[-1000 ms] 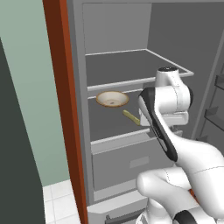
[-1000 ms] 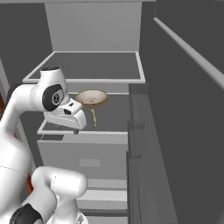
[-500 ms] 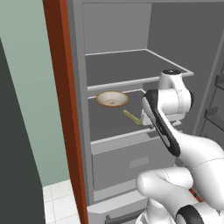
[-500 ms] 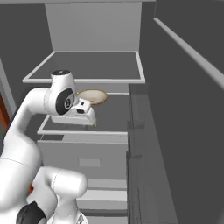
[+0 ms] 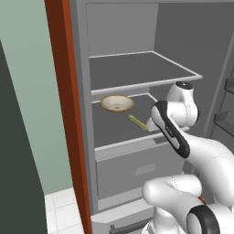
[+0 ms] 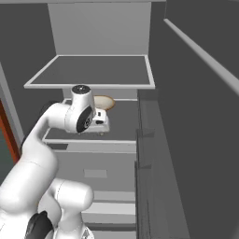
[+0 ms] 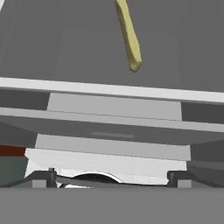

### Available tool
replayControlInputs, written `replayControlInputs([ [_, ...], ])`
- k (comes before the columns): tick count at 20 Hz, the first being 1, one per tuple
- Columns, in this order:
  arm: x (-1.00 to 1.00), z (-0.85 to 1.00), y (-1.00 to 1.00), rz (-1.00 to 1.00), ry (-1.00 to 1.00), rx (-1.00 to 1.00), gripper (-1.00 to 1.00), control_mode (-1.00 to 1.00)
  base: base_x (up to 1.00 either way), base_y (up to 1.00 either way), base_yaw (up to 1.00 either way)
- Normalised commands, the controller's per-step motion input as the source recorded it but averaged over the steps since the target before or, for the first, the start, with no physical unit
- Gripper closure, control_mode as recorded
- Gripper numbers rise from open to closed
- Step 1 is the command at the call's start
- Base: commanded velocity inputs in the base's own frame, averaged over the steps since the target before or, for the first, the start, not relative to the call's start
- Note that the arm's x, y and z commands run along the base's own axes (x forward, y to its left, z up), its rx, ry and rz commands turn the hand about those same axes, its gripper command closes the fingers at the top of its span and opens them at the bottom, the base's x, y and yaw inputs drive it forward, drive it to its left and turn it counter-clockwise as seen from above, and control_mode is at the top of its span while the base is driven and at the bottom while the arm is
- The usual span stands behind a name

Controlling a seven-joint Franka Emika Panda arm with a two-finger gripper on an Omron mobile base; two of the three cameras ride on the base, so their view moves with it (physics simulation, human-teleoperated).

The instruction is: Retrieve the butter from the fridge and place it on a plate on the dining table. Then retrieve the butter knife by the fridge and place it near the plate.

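Note:
The fridge (image 5: 82,114) stands open in front of me. The butter (image 5: 136,121), a thin pale yellow stick, lies on its middle shelf (image 5: 123,142) near the front edge. In the hand view the butter (image 7: 128,36) lies just beyond the shelf lip, a little right of centre. My gripper (image 5: 150,124) hovers open at the shelf front, just right of the stick and holding nothing; its fingertips (image 7: 47,176) stand wide apart. In the right base view the gripper (image 6: 101,130) covers the stick. The plate, the dining table and the butter knife are out of view.
A tan round item (image 5: 117,103) sits on the same shelf behind the butter, also seen as the tan item (image 6: 105,101). An upper shelf (image 5: 141,73) hangs close above. A drawer front (image 5: 141,169) lies below. The open door (image 6: 154,154) stands on the right.
My hand has pushed forward and a little to the right, up to the middle shelf, and now covers the butter in the right base view. The jaws have stayed open.

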Motion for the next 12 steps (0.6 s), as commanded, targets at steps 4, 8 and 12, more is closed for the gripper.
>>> replayControlInputs([
  [4,0.59,-0.12,0.0,0.04,-0.1,0.0,-1.0,-1.0,0.0,0.0,0.0],
  [8,0.37,0.0,0.0,0.02,0.0,0.0,-1.0,-1.0,0.0,0.0,0.0],
  [12,0.49,-0.04,0.0,0.03,0.0,0.0,-1.0,-1.0,0.0,0.0,0.0],
])
